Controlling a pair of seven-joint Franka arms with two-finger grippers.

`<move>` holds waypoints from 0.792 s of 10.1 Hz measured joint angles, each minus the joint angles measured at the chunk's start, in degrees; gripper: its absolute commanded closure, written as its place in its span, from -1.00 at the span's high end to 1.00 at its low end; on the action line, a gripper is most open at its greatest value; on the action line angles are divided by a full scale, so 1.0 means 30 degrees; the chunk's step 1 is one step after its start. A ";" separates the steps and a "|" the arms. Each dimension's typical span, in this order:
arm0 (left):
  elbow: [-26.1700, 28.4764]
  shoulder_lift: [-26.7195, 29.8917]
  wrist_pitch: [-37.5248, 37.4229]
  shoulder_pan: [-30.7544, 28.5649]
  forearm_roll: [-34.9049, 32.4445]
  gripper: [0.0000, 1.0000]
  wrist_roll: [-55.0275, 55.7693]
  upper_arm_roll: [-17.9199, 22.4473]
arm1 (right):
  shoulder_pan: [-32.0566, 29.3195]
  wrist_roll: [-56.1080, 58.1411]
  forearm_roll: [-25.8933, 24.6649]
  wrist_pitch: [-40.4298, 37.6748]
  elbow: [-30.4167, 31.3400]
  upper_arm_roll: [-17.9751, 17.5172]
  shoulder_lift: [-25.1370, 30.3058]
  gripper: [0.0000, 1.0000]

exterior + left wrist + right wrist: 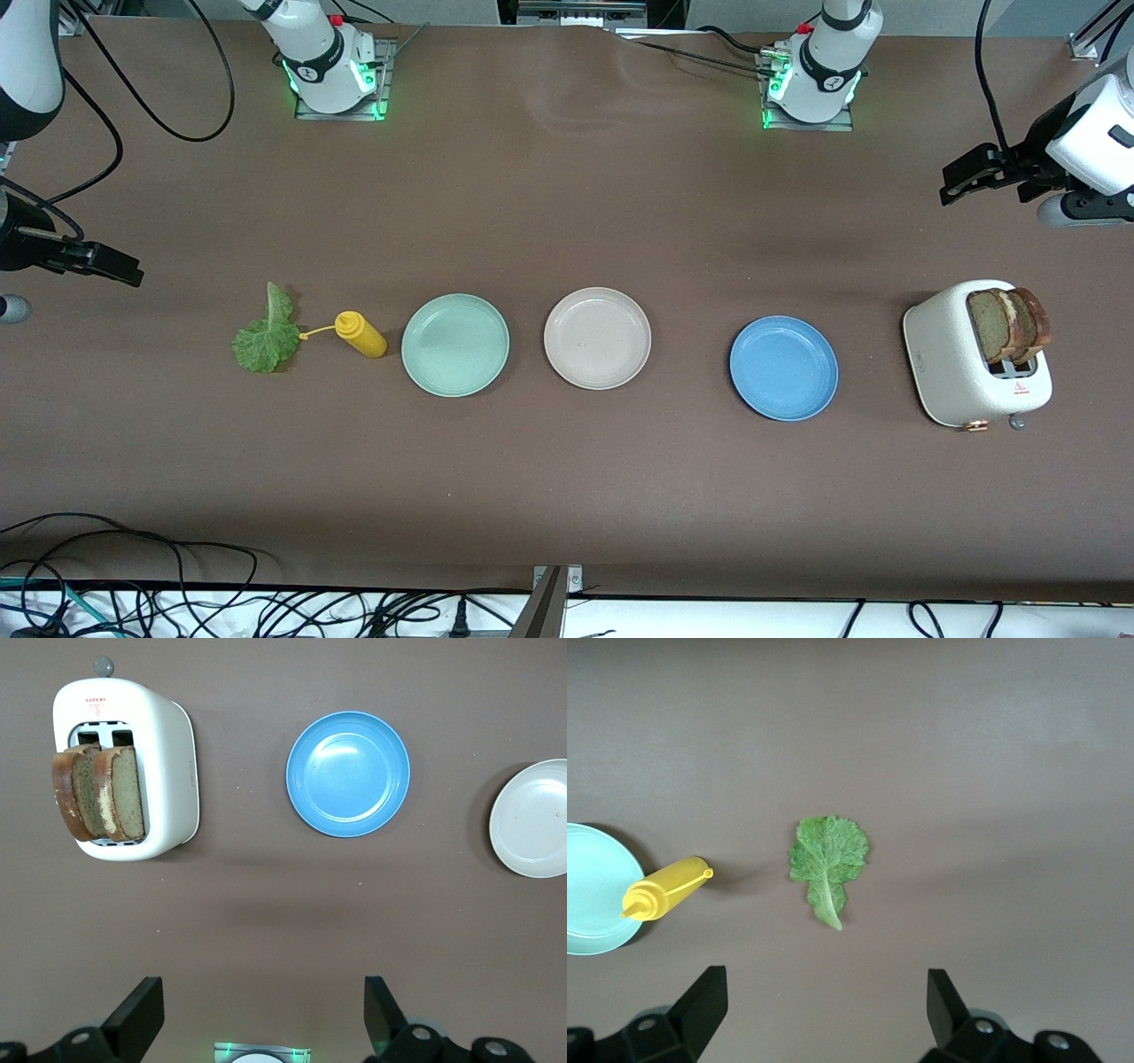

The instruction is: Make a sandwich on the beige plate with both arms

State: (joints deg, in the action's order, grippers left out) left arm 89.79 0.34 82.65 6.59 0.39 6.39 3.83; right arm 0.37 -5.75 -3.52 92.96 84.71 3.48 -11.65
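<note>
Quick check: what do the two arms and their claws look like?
Both are glossy white, rounded segments with dark joints, trailing black cables. Bases glow green. Left claw and right claw are black, two-fingered; in the wrist views each finger is a flat black wedge.

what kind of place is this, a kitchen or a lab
Most likely a robotics lab staged as a kitchen: two arms bolted to a brown table, loose cables along its edge, and a toaster and beige plate laid out in a row.

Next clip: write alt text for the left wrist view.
A white toaster holding two bread slices stands on a brown table, with an empty blue plate beside it and the beige plate at the edge. The left gripper hangs above, jaws open.
</note>
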 measured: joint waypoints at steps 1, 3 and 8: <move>0.0000 0.0000 0.0000 -0.0019 0.0000 1.00 0.0000 0.0009 | 0.0000 0.0000 0.0000 -0.0001 0.0001 0.0000 0.0000 1.00; -0.0031 0.0000 0.0001 -0.0133 0.0000 1.00 0.0000 0.0030 | 0.0000 0.0000 0.0000 -0.0001 0.0001 0.0005 0.0000 1.00; -0.0061 -0.0080 0.0021 -0.0163 0.0000 1.00 -0.0001 0.0046 | -0.0004 0.0000 0.0000 -0.0001 0.0001 0.0013 0.0000 1.00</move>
State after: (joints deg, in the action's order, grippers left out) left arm 89.61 0.10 82.72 6.10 0.39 6.39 3.97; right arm 0.36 -5.75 -3.52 92.95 84.72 3.52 -11.65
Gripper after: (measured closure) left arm 0.000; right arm 0.000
